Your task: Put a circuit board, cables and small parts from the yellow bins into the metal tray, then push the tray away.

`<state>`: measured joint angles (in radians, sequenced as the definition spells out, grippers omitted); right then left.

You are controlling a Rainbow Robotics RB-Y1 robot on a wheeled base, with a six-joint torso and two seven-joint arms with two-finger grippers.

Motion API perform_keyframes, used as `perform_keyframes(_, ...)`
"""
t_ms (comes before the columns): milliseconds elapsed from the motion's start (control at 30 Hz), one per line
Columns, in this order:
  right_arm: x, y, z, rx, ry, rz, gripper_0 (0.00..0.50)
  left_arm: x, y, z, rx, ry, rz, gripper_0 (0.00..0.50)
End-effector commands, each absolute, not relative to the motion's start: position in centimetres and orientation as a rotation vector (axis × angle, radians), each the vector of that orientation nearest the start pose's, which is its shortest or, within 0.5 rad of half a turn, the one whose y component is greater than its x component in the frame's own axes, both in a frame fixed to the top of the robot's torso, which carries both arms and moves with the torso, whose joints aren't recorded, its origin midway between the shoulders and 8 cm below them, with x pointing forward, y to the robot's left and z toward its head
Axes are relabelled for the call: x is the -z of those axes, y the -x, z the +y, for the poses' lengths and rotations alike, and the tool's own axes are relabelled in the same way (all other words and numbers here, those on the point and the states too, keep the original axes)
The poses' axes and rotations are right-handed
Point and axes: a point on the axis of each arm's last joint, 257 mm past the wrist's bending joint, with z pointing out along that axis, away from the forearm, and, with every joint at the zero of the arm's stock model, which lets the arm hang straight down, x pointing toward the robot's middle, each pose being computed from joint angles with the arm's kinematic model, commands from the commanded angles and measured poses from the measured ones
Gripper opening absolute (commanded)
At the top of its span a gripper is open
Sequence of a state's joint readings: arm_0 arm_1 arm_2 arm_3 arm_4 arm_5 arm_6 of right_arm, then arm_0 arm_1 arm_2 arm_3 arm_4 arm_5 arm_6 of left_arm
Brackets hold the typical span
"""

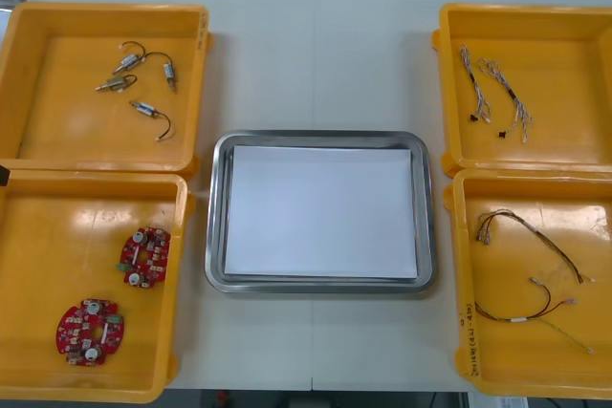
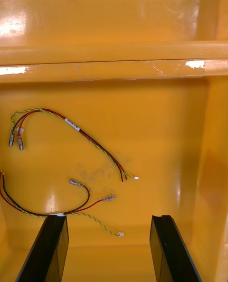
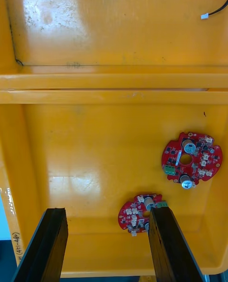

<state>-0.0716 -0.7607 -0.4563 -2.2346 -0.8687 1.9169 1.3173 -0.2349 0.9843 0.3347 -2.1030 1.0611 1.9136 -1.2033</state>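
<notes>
Hovering left jaws: apart, pointing down over the near left yellow bin (image 3: 95, 139); one red circuit board (image 3: 140, 211) lies by one fingertip, a second board (image 3: 192, 162) just beyond it.
Right jaws: apart, above the near right yellow bin (image 2: 156, 135), with red and yellow cables (image 2: 71, 123) ahead of them.
Metal tray (image 1: 320, 138): mid-desk (image 1: 316, 54), white inside, between the bins.

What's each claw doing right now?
Left claw: open, empty, above the board bin.
Right claw: open, empty, above the cable bin.
</notes>
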Motion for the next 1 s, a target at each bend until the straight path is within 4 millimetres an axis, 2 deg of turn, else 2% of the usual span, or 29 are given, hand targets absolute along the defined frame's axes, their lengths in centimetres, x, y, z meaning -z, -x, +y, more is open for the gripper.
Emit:
perform_keyframes(33, 15.07, -35.49, -40.7, 0.035, -0.123, 2.628, 0.5, 10.23, -37.28, 40.75, -0.085, 0.012, 2.674, 0.5)
perform_keyframes(1000, 15.07, -35.49, -40.7, 0.035, -0.123, 2.628, 0.5, 10.23, -37.28, 40.75, -0.085, 0.012, 2.674, 0.5)
